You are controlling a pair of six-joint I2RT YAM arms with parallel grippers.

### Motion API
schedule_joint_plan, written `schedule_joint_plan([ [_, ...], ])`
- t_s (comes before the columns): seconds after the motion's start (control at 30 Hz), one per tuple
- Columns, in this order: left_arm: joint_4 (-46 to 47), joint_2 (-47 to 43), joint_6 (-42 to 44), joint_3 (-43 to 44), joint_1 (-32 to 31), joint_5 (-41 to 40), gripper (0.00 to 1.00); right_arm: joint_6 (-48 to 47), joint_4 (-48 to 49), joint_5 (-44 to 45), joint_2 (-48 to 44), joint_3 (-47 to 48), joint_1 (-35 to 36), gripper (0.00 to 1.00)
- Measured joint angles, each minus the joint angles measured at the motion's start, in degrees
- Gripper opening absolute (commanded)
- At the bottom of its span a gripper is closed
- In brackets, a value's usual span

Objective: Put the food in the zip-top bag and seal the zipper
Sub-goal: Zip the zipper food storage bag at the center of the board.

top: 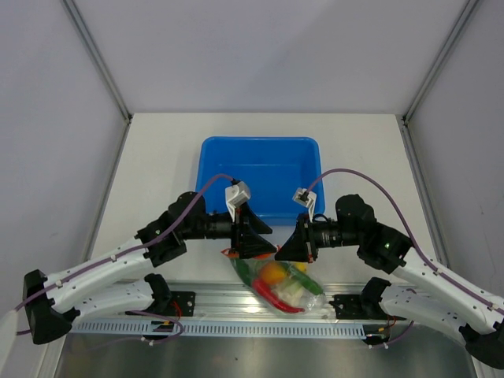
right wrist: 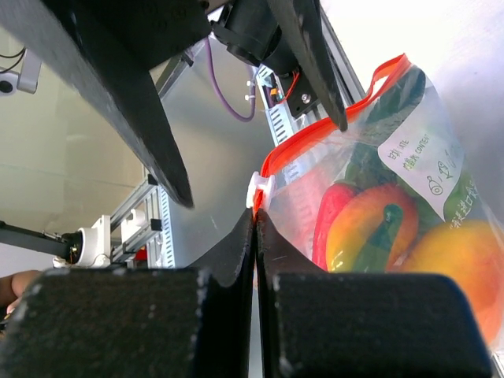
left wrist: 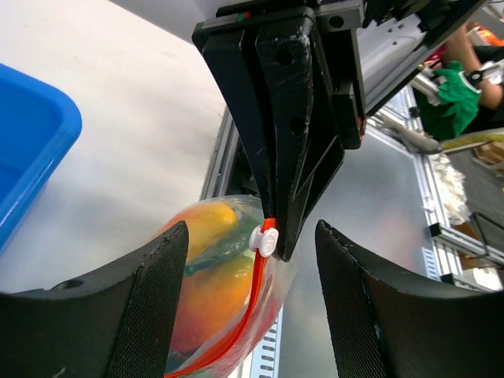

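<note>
The zip-top bag (top: 279,285) hangs between both grippers just past the near table edge. It holds the food: an orange fruit (top: 272,272), a red chili (top: 277,302) and green pieces. In the right wrist view my right gripper (right wrist: 256,214) is shut on the bag's edge right below the white slider (right wrist: 257,191) of the orange-red zipper (right wrist: 331,118). In the left wrist view my left gripper (left wrist: 250,232) stands open. The slider (left wrist: 264,240) and zipper (left wrist: 253,307) lie between its fingers (left wrist: 150,307), touching neither. The orange fruit (left wrist: 209,276) shows through the plastic.
A blue tub (top: 260,153) sits on the white table just behind the grippers. An aluminium rail (top: 205,303) carrying the arm bases runs under the bag. Grey walls close in the table on three sides.
</note>
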Motion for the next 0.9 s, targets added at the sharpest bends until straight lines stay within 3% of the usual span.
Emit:
schedule_joint_plan([
  [0.2, 1.84, 0.55, -2.1, -0.52, 2.86, 5.86, 0.64, -0.74, -0.09, -0.15, -0.02, 0.0, 0.09, 0.0],
  [0.53, 3.45, 4.35, -4.9, -0.55, 2.95, 11.91, 0.43, -1.09, -0.31, -0.42, 0.0, 0.15, 0.11, 0.0],
  [0.9, 5.49, 4.13, -5.2, -0.74, 3.04, 13.99, 0.27, -1.16, -0.63, -0.42, 0.87, 0.35, 0.11, 0.0],
])
